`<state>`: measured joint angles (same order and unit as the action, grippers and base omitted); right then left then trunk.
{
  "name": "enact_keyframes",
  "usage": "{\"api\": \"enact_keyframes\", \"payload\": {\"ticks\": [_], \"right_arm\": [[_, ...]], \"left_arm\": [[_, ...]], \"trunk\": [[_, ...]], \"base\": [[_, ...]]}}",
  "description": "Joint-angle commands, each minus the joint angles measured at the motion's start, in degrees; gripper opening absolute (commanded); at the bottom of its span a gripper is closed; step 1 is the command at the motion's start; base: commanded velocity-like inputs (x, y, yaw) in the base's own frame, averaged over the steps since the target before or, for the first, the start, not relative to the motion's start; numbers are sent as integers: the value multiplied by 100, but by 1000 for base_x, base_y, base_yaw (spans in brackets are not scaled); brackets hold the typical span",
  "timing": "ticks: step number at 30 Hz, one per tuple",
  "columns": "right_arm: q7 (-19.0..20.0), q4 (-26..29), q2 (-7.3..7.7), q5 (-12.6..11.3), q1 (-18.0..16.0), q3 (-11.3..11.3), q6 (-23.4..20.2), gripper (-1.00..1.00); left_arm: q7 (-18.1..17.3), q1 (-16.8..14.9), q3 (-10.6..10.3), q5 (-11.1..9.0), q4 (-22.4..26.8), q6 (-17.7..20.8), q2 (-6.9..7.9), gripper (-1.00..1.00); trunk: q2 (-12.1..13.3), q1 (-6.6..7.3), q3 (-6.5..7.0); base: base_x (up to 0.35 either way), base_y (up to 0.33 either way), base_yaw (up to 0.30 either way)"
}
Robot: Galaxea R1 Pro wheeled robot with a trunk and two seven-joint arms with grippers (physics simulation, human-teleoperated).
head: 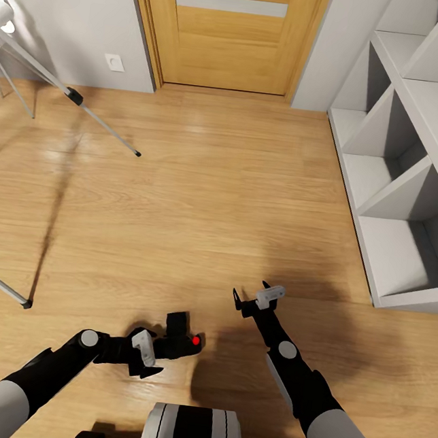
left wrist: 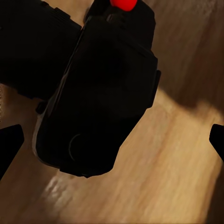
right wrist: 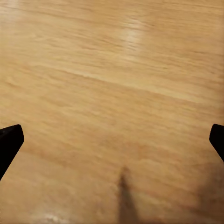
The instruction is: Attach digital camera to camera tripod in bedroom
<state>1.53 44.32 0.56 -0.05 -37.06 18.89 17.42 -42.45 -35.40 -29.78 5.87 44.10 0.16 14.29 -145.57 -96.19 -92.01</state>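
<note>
One digital camera (head: pixel 180 337), one camera tripod (head: pixel 32 66) with three legs visible, two grippers, one wooden door (head: pixel 228 32), one white cube shelf unit (head: pixel 419 154), one wall socket (head: pixel 115 62).

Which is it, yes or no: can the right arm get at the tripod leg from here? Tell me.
Probably not. The right gripper hangs open over bare floor, while the camera tripod stands far across at the robot's left. Nothing blocks the way, only distance.

- Door (head: pixel 227 31): far wall, centre.
- Cube shelves (head: pixel 419 154): right side, running from near to far.
- Camera tripod (head: pixel 38 70): far left; one leg reaches right onto the floor (head: pixel 215 198), another foot sits at near left.
- Digital camera (head: pixel 180 337): near centre, at the left hand (head: pixel 150 358).
- Right hand (head: pixel 254 299): right of the camera, over floor, apart from it.
</note>
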Motion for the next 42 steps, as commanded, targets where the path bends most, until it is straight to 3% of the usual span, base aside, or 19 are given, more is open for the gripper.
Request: {"api": "enact_keyframes", "payload": {"ticks": [1, 23, 28, 42], "right_arm": [[5, -2, 4, -2, -3, 10, 15, 100], [5, -2, 4, 7, -3, 10, 15, 100], [5, -2, 3, 8, -3, 10, 15, 100], [5, -2, 4, 3, -3, 10, 15, 100]], "left_arm": [[-6, -2, -9, 28, 10, 2, 7, 100], [-6, -2, -18, 28, 19, 2, 11, 100], [-5, -2, -30, 28, 28, 2, 8, 100], [-8, -2, -28, 28, 37, 2, 6, 100]], "trunk": [[-1, 1, -3], [-1, 1, -3], [-8, -12, -114], [-8, -12, -114]], "base": [[0, 0, 0], [0, 0, 0], [0, 0, 0], [0, 0, 0]]}}
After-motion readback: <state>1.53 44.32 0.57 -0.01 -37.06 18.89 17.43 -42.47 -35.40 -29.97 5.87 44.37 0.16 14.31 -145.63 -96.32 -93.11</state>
